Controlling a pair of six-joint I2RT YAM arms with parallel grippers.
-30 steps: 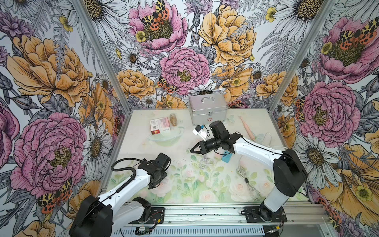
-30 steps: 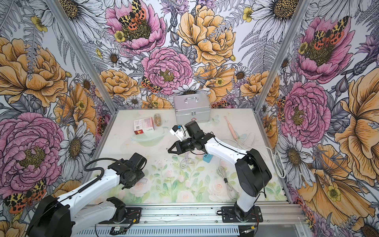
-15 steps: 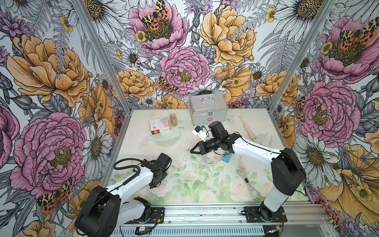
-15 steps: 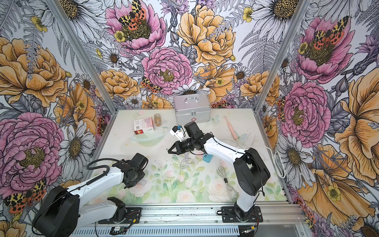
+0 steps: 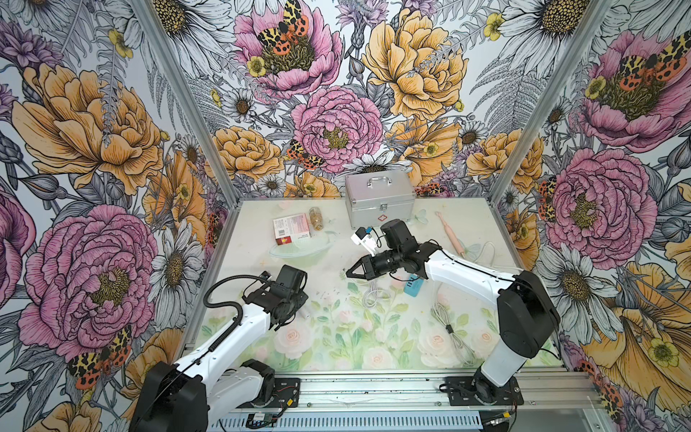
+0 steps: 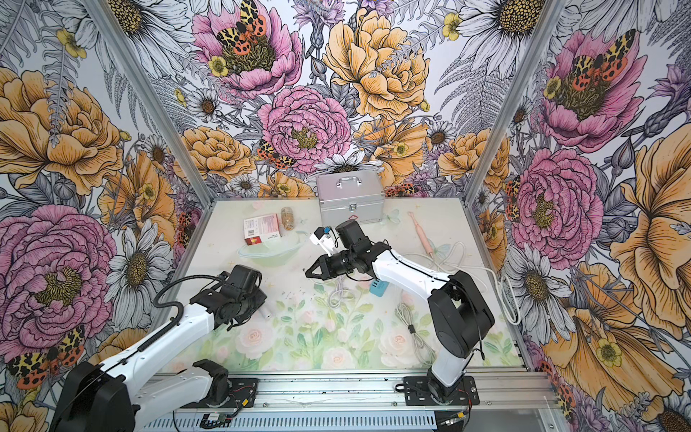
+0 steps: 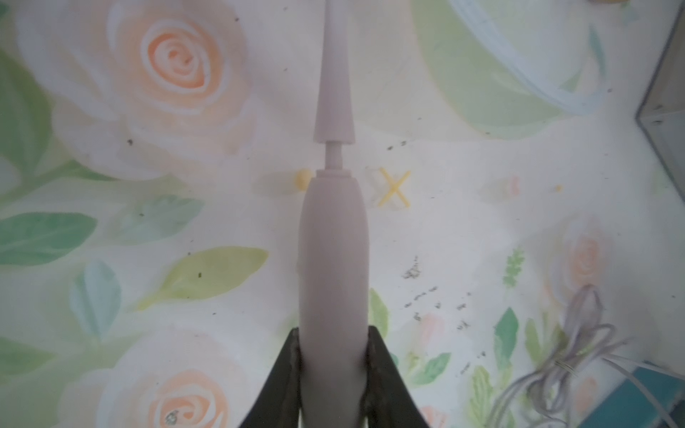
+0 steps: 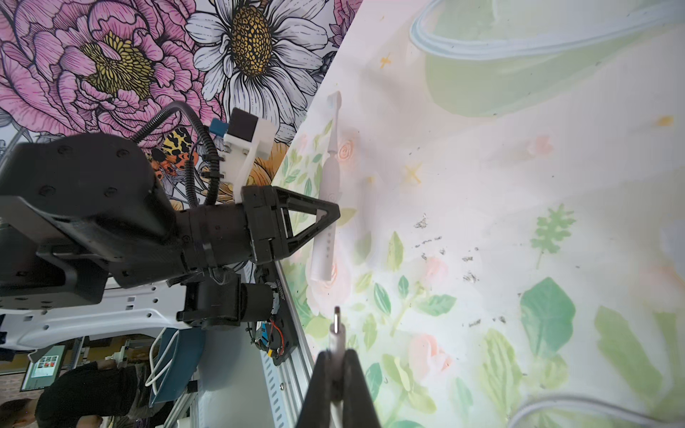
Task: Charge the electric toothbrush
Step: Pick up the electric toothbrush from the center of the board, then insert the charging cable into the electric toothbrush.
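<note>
Two arms square up over a flower-printed table [image 5: 374,336], with the key step of the charging job not yet done. We see the left hand [image 7: 333,331] pinching the pale toothbrush [image 7: 333,241] low on its handle. One dark finger presses against each side, and the neck and head run out ahead of the grip.

In the right wrist view the toothbrush [image 8: 321,252] lies along the near left part of the table, its flat base end sticking out past the left hand [image 8: 335,215]. We cannot tell whether it rests on the surface or hangs just clear of it. We judge the grip is chosen to leave the base free, since that is where a charging port would sit.

The right hand [image 8: 336,355] is pressed together on a white plug [image 8: 336,326]. The plug's metal tip pokes out beyond the fingertips and points roughly toward the toothbrush's base, short of it and not touching. We take the short exposed tip as deliberate: enough to enter a socket, little enough to stay stiff.

In both top views the right hand [image 5: 349,272] hovers mid-table, apart from the left arm. On the near side of it the cable [image 5: 370,297] lies in loose loops beside a teal block [image 5: 413,290], which we judge to be the power adapter.
</note>
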